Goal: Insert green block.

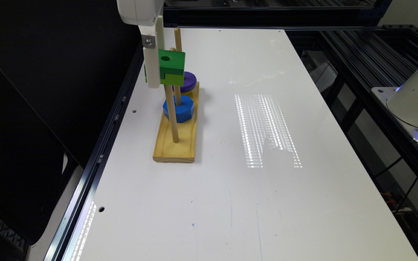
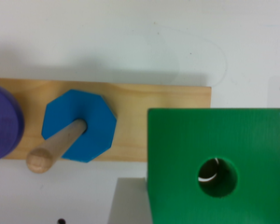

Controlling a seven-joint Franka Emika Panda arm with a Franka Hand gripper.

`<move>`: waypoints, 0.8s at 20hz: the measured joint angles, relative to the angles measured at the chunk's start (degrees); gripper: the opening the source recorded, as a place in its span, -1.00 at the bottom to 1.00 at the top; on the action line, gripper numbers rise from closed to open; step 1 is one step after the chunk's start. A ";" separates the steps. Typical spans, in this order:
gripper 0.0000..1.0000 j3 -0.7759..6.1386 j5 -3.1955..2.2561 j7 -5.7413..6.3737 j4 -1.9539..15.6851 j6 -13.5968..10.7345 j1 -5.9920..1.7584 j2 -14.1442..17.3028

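Observation:
The green block (image 1: 171, 67) hangs in the air, dark green on top and lime below, its round hole (image 1: 167, 57) showing no peg in it. My gripper (image 1: 161, 74) is shut on its sides; one white finger (image 1: 153, 69) covers the face toward the exterior view's left. Below it the near bare peg (image 1: 172, 116) rises from the wooden base (image 1: 174, 152) and passes behind the block. In the wrist view the green block (image 2: 217, 168) overlaps the right end of the base (image 2: 177, 100), and its hole (image 2: 218, 176) is off the wood.
A blue octagonal block (image 1: 179, 108) (image 2: 79, 126) sits on the middle peg (image 2: 56, 147), and a purple ring (image 1: 188, 81) (image 2: 2, 123) sits at the far end. The white table (image 1: 266, 199) stretches to the exterior view's right. A black rail (image 1: 100, 156) runs along its left edge.

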 joint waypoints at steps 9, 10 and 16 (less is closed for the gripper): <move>-1.00 0.14 0.00 0.00 -0.08 -0.56 0.04 -0.01; -1.00 0.14 0.00 0.00 -0.08 -0.60 0.04 -0.01; -1.00 0.15 0.00 0.00 -0.08 -0.68 0.04 -0.01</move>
